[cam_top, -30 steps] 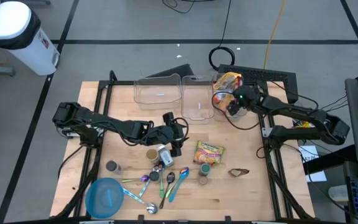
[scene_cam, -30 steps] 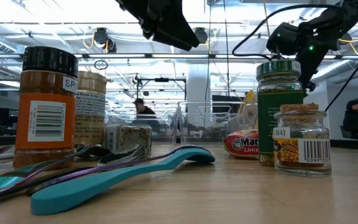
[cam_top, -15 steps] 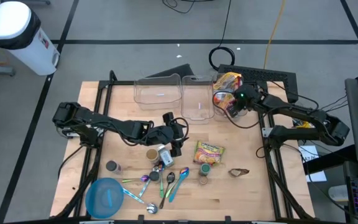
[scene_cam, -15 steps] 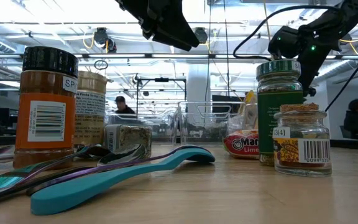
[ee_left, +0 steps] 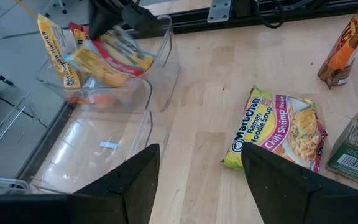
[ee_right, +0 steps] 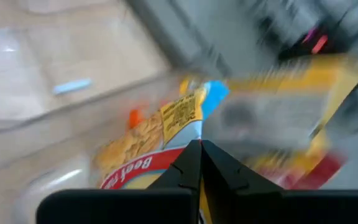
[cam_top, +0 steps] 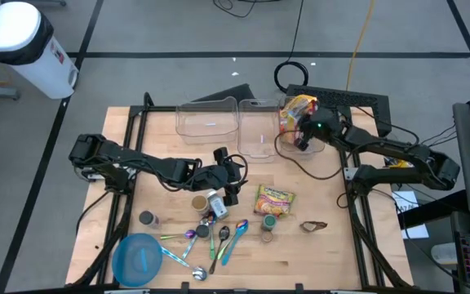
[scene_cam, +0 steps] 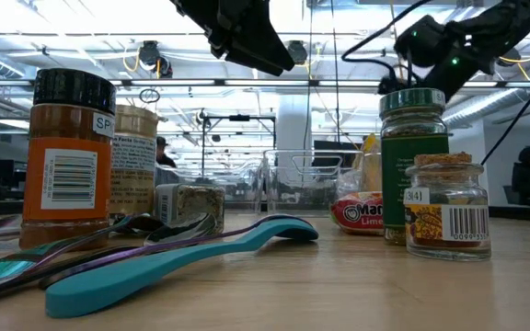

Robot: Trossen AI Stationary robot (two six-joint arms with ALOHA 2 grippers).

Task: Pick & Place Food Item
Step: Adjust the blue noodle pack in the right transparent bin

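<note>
My right gripper [cam_top: 303,135] is at the far right of the table, beside the right one of three clear bins [cam_top: 259,127]. It is shut on a yellow and red noodle packet [ee_left: 107,57]. A second yellow packet [ee_left: 55,43] stands just behind it. A Maruchan ramen packet [cam_top: 274,200] lies flat on the wood in the middle. My left gripper [cam_top: 233,189] hovers open a little to that packet's left, with nothing between its fingers [ee_left: 135,180]. My right gripper pinches the noodle packet by its upper edge [ee_left: 115,37] between the two fingers, which come from above and slant down. The packet hangs tilted below them, at the bin's rim. In the right wrist view the fingertips [ee_right: 188,163] meet on the packet's printed face [ee_right: 166,124].
Spice jars [scene_cam: 70,156], [scene_cam: 412,165], [scene_cam: 447,207] and coloured spoons [cam_top: 223,241] stand near the front. A blue bowl [cam_top: 137,260] is at the front left, a brown packet [cam_top: 312,225] at the front right. The other two clear bins are at the far edge.
My right gripper has shut on the noodle packet and risen a little, shifting slightly toward the clear bin, with the packet's upper part coming along.
</note>
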